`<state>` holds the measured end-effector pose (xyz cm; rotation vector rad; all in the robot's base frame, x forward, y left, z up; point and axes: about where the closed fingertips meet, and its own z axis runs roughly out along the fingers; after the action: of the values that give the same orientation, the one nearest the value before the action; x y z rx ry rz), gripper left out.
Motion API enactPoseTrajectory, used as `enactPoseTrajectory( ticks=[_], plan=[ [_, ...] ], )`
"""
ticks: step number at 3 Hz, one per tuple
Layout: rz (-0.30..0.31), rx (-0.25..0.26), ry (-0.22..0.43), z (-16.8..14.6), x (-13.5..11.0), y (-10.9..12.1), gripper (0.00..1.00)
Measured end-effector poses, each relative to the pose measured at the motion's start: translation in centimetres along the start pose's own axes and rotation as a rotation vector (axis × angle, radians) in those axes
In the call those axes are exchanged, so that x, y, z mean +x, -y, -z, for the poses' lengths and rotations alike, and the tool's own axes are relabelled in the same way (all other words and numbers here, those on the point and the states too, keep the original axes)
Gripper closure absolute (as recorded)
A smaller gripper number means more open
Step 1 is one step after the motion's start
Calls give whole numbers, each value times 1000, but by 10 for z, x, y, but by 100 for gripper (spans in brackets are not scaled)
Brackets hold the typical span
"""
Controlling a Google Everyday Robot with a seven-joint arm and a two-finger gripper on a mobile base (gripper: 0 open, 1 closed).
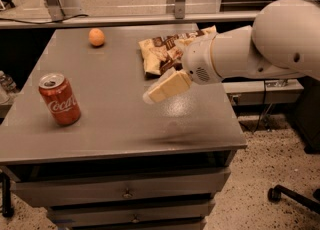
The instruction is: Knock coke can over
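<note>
The coke can, red with white script and a silver top, stands upright near the left front of the grey table. My gripper hangs above the table's middle, to the right of the can and well apart from it, on a white arm that comes in from the right. Its cream-coloured fingers point left toward the can. Nothing is seen in it.
A round orange fruit lies at the back left of the table. A yellow-brown chip bag lies at the back centre, partly behind my arm. Drawers run under the table front. A chair base stands on the floor at right.
</note>
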<state>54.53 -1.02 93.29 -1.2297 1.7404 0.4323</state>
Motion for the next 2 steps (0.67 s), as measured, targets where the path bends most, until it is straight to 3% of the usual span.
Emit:
enactPoseTrajectory(
  ticks=[1,2],
  plan=[
    [-29,-3,76,-9,-10,-6,0],
    [-44,-22,211,-39,-31,-20,0]
  ],
)
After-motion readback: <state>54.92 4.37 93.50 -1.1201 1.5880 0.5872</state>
